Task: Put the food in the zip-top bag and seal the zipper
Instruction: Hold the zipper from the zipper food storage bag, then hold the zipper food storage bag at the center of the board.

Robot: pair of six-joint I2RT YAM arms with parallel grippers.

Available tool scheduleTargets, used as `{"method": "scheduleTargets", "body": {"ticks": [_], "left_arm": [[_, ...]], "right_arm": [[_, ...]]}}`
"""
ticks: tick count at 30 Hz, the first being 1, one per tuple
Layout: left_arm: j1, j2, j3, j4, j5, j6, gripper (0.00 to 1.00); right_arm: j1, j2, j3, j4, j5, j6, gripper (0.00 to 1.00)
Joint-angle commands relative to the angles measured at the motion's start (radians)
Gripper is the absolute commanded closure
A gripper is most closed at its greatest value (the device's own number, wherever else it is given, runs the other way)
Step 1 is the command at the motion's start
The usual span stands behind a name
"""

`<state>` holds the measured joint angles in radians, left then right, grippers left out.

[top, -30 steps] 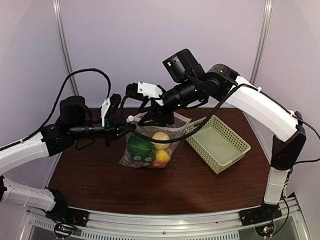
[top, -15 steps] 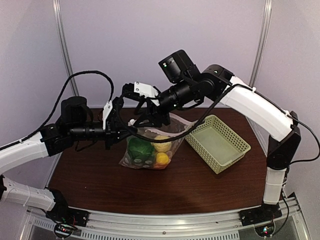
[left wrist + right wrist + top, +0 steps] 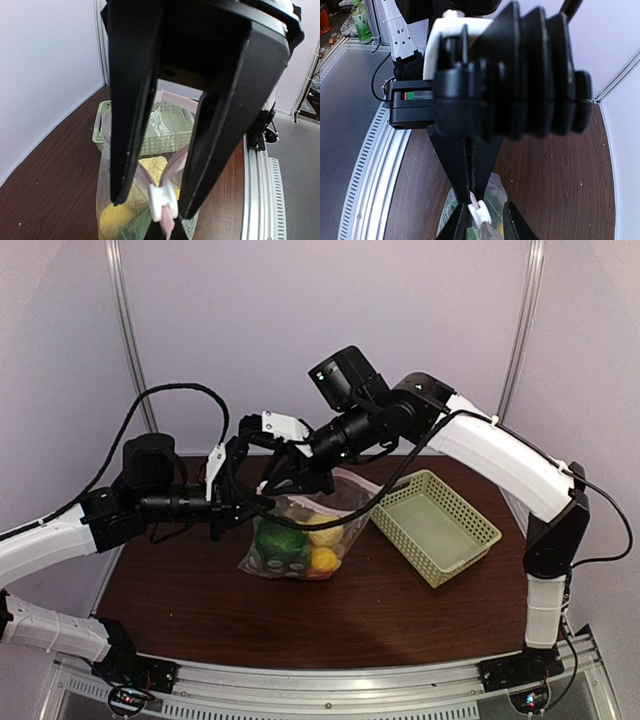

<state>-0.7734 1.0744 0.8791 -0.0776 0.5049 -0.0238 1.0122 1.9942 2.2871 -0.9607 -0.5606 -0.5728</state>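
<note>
Clear, dotted plastic made up the zip-top bag [image 3: 258, 558], which sat on the dark wooden table [image 3: 200, 605] beside a pale green lattice basket [image 3: 432, 525], its top held up between the two arms. Through its wall the food showed: a green leafy vegetable [image 3: 278, 538] on the left, a yellow lemon-like piece [image 3: 322, 530] next to it and a yellow-orange piece [image 3: 323, 560] below that, all inside the bag.

The left gripper [image 3: 471, 190] pointed in from the left with its jaws pressed fully together, pinching the pinkish zipper [image 3: 176, 161] strip at the end of the bag's mouth. The right gripper [image 3: 153, 208] hung over the same spot from above and the right, jaws partway apart, one finger on either side of the small white slider [image 3: 481, 214]. Seen from the left wrist, one finger lay right against the slider while the other stood a little off it, so the jaws were not clamped on it. On the far side of the slider the two halves of the strip spread apart, and there the mouth was unsealed
</note>
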Motion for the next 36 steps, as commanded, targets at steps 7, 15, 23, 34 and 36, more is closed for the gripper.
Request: {"method": "scheduleTargets", "body": {"ticks": [7, 15, 23, 34, 36], "left_arm": [[-0.004, -0.014, 0.034, 0.037, 0.001, 0.013, 1.00], [-0.003, -0.016, 0.032, 0.035, -0.062, -0.002, 0.84], [-0.004, -0.004, 0.045, 0.047, -0.048, -0.001, 0.82], [-0.004, -0.014, 0.042, 0.053, -0.039, 0.002, 1.00], [-0.003, -0.027, 0.035, 0.057, -0.066, -0.001, 1.00]], "right_arm": [[0.005, -0.003, 0.017, -0.034, -0.023, -0.005, 0.91], [0.005, -0.015, 0.010, -0.041, 0.009, -0.020, 0.99], [0.006, -0.025, -0.002, -0.038, 0.009, -0.019, 1.00], [0.006, -0.024, -0.004, -0.052, 0.047, -0.029, 1.00], [0.006, -0.027, -0.011, -0.062, 0.077, -0.039, 1.00]]}}
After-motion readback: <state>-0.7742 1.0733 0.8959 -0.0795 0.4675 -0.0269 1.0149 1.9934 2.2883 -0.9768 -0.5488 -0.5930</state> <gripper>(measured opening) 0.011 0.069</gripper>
